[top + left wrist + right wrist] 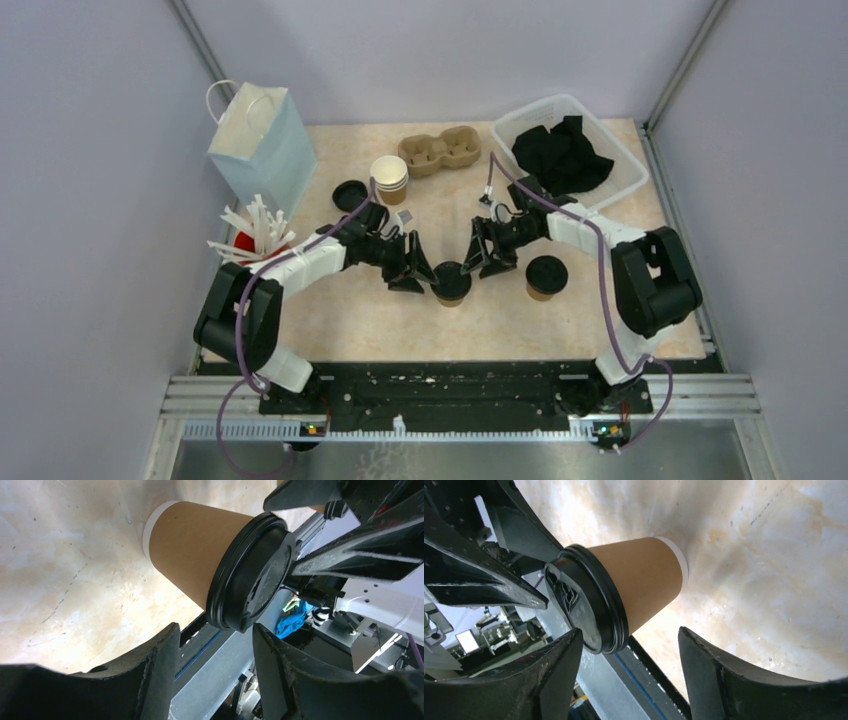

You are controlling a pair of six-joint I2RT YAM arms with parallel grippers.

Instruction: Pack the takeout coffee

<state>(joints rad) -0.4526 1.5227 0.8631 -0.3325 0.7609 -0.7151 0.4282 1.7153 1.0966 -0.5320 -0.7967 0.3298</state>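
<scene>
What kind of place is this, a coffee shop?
Probably not a real shop: it looks like a robot test bench. Two robot arms are bolted to a walled-in table, with lidded paper cups, a cardboard carrier and a paper bag.

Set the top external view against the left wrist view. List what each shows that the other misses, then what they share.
Only top external: the paper bag, the cardboard carrier, the white basket and the red cup of sticks.
Only left wrist: the middle cup seen from the side, its kraft wall and white bottom rim, not touched by the open left gripper.
Both: the middle cup, lidded, standing on the table, with the right gripper facing it from the other side; and the second lidded cup, partly hidden behind the right gripper in left wrist.
</scene>
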